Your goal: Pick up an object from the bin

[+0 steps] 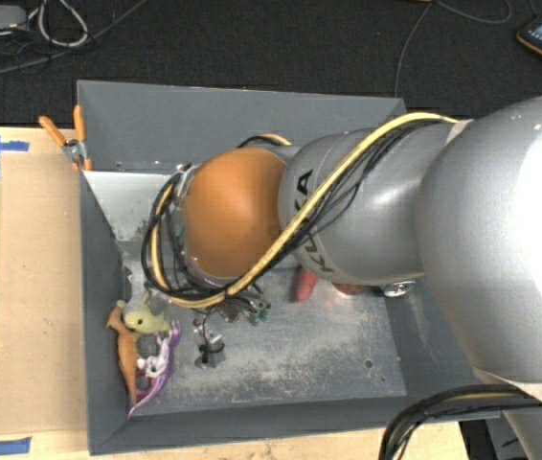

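A black floor stretches along the top, with loose cables trailing across it.

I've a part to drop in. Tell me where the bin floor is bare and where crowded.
Bare: the near right floor, between the near wall and the arm. Crowded: the near left corner, a heap of toys; a red thing at the arm's edge.

Red object partly behind the arm, likewise much floor of the bin.
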Controlling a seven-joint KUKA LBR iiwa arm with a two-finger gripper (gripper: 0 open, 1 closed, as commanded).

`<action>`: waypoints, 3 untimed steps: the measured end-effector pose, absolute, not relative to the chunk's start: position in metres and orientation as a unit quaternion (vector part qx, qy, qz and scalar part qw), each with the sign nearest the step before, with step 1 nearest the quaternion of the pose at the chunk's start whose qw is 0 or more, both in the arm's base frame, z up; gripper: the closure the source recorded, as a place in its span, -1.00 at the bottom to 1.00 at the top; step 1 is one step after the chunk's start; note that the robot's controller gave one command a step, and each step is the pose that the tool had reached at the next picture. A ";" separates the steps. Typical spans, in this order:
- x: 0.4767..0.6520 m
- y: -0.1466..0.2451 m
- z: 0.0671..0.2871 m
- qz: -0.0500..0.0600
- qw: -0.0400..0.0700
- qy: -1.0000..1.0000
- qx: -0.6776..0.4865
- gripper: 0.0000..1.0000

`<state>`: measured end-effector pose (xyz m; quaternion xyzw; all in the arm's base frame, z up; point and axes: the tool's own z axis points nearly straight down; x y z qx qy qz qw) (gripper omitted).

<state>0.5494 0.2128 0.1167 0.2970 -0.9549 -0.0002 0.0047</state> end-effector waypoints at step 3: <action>0.519 0.220 0.069 -0.002 0.007 -0.889 0.459 1.00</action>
